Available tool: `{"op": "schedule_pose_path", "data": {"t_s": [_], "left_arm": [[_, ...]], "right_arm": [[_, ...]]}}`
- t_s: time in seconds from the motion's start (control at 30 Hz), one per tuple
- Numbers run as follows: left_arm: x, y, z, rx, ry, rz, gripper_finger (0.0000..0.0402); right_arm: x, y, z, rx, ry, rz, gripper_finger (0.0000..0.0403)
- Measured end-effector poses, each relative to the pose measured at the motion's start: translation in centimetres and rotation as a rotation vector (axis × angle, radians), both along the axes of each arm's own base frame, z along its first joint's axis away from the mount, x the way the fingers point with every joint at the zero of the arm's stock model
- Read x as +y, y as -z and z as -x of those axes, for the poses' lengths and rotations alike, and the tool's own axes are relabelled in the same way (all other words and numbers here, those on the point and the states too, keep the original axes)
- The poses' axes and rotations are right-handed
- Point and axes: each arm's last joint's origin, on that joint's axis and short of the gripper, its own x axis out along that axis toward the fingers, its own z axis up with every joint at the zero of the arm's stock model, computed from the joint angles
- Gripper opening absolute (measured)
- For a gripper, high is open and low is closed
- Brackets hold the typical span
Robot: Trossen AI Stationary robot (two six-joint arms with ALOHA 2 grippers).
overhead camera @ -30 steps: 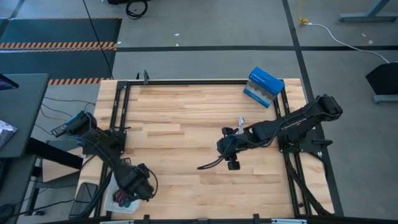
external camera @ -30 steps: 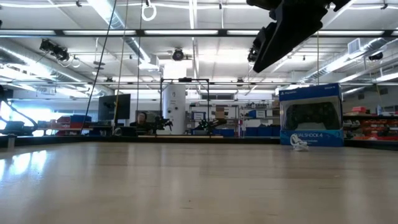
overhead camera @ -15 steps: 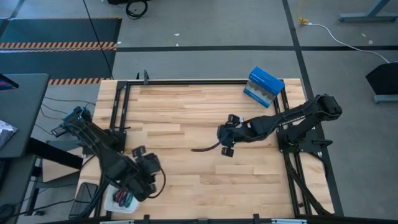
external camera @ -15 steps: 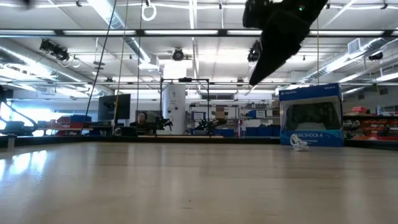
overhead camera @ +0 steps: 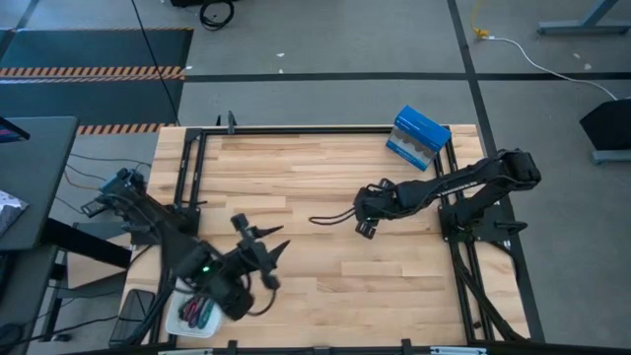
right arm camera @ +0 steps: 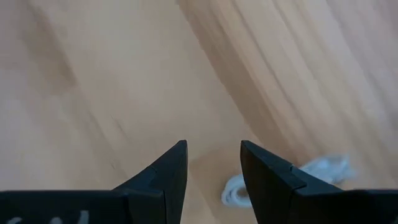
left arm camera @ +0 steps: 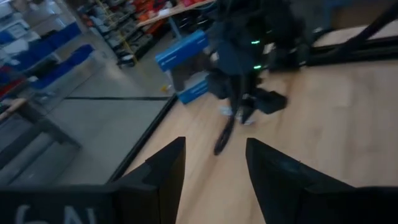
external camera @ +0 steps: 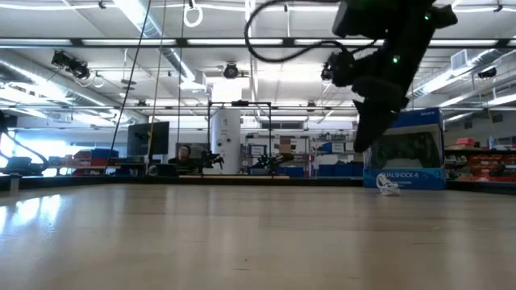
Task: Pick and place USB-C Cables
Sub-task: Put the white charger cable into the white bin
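Note:
A white USB-C cable bundle (right arm camera: 292, 177) lies on the wood table in front of the blue-and-white box, and the low view shows it too (external camera: 389, 188). My right gripper (right arm camera: 213, 144) hovers open just above the table beside this bundle, fingers pointing down (external camera: 367, 141). It touches nothing. My left gripper (overhead camera: 276, 247) is open and empty, raised over the table's near left part, pointing toward the right arm (left arm camera: 214, 142). Other coloured cable bundles lie in the white tray (overhead camera: 185, 320) at the near left corner.
The blue-and-white box (overhead camera: 419, 138) stands at the far right corner, close behind the white bundle. A black frame (overhead camera: 296, 129) runs along the table's edges. Bare wood (overhead camera: 296, 177) spreads between the two arms.
My left gripper has risen from over the tray, swung toward the table's right and tipped up level. My right gripper has moved from the table's middle toward the far right, closer to the white bundle and the box.

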Motion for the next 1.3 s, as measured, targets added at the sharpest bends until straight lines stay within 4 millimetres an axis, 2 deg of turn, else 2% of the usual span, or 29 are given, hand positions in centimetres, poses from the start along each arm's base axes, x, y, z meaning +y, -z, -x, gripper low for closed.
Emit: {"op": "schedule_pose_path", "data": {"t_s": [0.23,0.37,0.53,0.77,1.07,1.3], "left_arm": [[2.4,5.2,-2.7,0.065,0.000,0.010,0.0176],[4.0,8.6,-4.5,0.060,0.136,0.092,0.0175],[6.0,11.1,-5.3,-0.022,0.279,0.136,0.0168],[7.7,12.0,-5.7,-0.063,0.332,0.207,0.0156],[7.6,11.3,-6.0,-0.107,0.361,0.224,0.0144],[7.6,11.2,-6.1,-0.120,0.362,0.226,0.0144]], "right_arm": [[-0.7,2.0,1.4,0.014,0.171,-0.012,0.0156],[-1.6,3.0,2.2,0.021,0.283,0.000,0.0156],[-3.0,3.8,3.0,0.020,0.412,0.019,0.0156],[-4.0,4.7,3.5,-0.003,0.499,-0.016,0.0156],[-4.2,6.4,4.3,-0.057,0.535,-0.069,0.0155],[-4.0,7.0,4.6,-0.067,0.476,-0.053,0.0146]]}}
